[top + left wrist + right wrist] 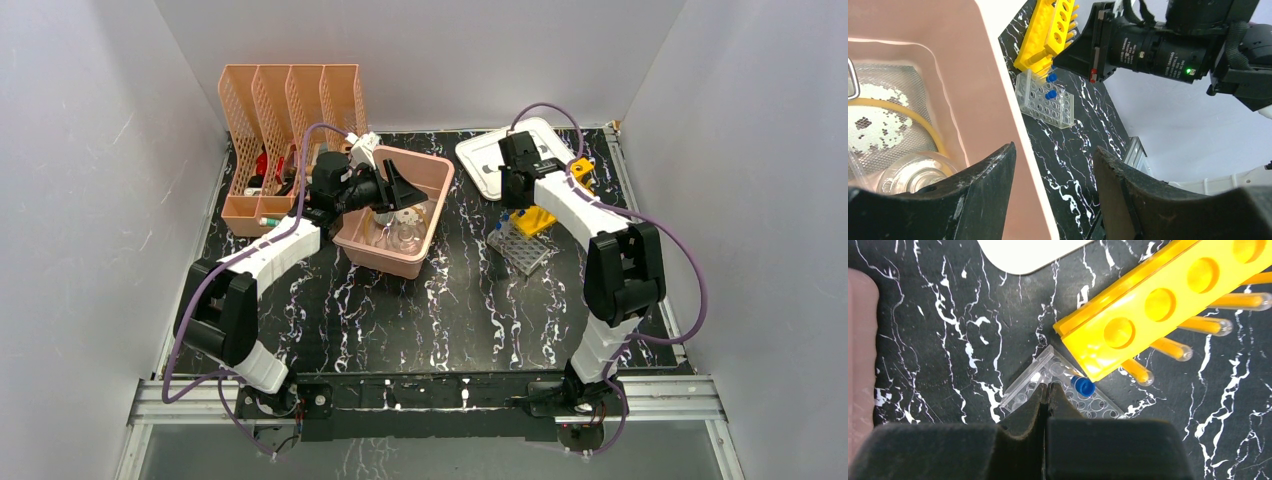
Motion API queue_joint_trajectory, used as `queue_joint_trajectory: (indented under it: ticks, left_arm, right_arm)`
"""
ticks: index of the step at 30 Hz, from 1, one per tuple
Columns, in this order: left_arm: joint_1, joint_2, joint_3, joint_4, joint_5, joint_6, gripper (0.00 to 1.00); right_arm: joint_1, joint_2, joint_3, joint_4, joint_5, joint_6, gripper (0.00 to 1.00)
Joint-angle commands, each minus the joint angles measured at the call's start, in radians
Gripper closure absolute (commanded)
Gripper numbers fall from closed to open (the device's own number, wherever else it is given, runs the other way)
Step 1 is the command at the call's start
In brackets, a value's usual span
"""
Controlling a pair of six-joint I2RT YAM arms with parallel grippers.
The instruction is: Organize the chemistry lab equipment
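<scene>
My left gripper (403, 188) hangs open and empty over the pink tub's (425, 175) right rim; in its wrist view (1055, 190) the rim runs between the fingers. A clear glass dish (910, 172) and a yellow rubber tube (903, 109) lie inside the tub. My right gripper (513, 198) is shut with nothing between the fingers, its tips (1048, 388) just above the clear tube rack (1030, 386), which holds a blue-capped vial (1083, 386). The yellow tube rack (1158, 305) lies tilted over the clear rack's far corner.
A peach mesh file holder (290, 110) stands at the back left. The tub's white lid (495, 160) lies at the back, behind my right wrist. The tub's wall shows at the left edge of the right wrist view (860, 365).
</scene>
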Motion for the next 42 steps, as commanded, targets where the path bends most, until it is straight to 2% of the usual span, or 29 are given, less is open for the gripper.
queue_joint_trajectory:
  ticks: [1,15,29,42]
  left_arm:
    - [-0.002,-0.044,-0.001,0.007,0.017,0.008,0.44]
    - [-0.002,-0.032,0.000,0.022,0.033,-0.002,0.44]
    - [-0.002,-0.035,-0.001,0.015,0.037,0.001,0.44]
    - [-0.002,-0.032,-0.001,0.010,0.031,0.006,0.44]
  right_arm:
    - [-0.003,-0.008,0.084,-0.001,0.060,-0.013,1.00]
    - [-0.100,-0.086,-0.020,-0.027,0.065,0.002,1.00]
    - [-0.099,0.010,0.008,-0.033,-0.003,0.013,1.00]
    - [-0.098,0.031,0.033,-0.017,-0.063,0.012,1.00]
